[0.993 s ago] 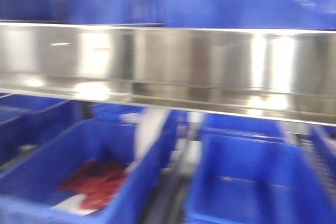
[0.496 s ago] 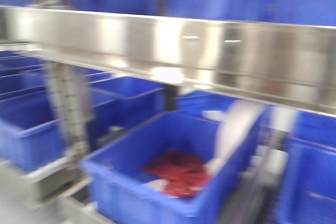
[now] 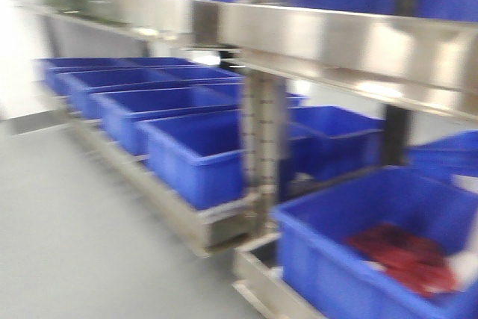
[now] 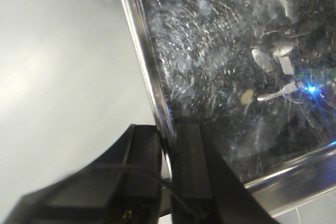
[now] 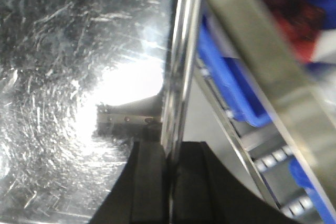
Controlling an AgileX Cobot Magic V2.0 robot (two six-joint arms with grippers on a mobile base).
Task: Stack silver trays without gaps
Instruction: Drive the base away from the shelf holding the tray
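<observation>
- Front view: this picture is blurry. You see a shiny steel shelf rail [image 3: 351, 39] running across the top, with a steel post [image 3: 260, 132] standing under it.
- A row of blue bins [image 3: 190, 151] sits on the low shelf, side by side. More blue bins sit on top of the rail.
- The nearest blue bin [image 3: 336, 259], at the bottom right, has a red thing [image 3: 403, 255] lying in it. The grey floor [image 3: 75, 244] fills the left side.
- Left wrist view: your left gripper [image 4: 167, 148] is pinching the rim of a silver tray [image 4: 220, 77]. One black finger [image 4: 142, 156] is outside the rim and the other is inside, pressed tight on it.
- The tray's scratched bottom fills the right side of the picture. The grey floor is on the left.
- Right wrist view: your right gripper [image 5: 170, 156] is also squeezed onto a thin shiny rim of a silver tray [image 5: 79, 77]. The rim stands between its two black fingers.
- The tray's bright, scratched bottom fills the left side. To the right you see the steel rail, a blue bin and a blurry red patch.
</observation>
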